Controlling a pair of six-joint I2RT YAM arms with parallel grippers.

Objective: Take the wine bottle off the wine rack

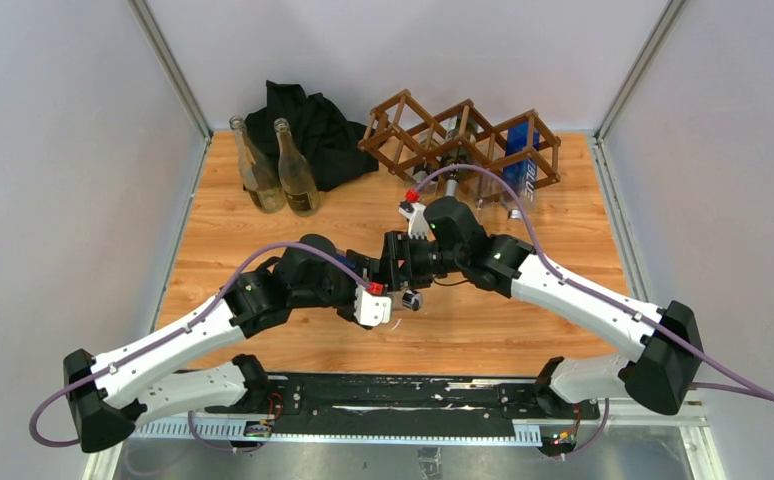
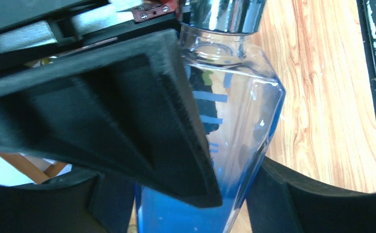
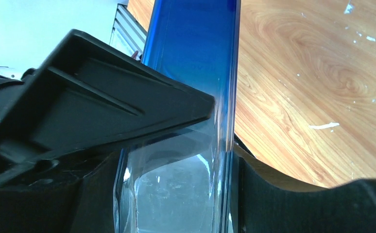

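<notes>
The wine bottle (image 2: 239, 111) is square glass, blue low down and clear at the shoulder, with a silver cap (image 1: 412, 299). It is held over the middle of the table, apart from the dark brown lattice wine rack (image 1: 403, 125) at the back. My left gripper (image 2: 186, 208) is shut on its blue body. My right gripper (image 3: 176, 194) is shut on the same bottle (image 3: 196, 43). In the top view both grippers, left (image 1: 388, 283) and right (image 1: 405, 262), meet and hide most of the bottle. Each wrist view shows the other gripper's black finger across the glass.
The rack holds a blue boxy bottle (image 1: 525, 165) in its right cell and a clear bottle (image 1: 451, 182) in the middle. Two tall glass bottles (image 1: 278, 170) stand at the back left beside a black cloth (image 1: 308, 125). Grey walls close in the table sides.
</notes>
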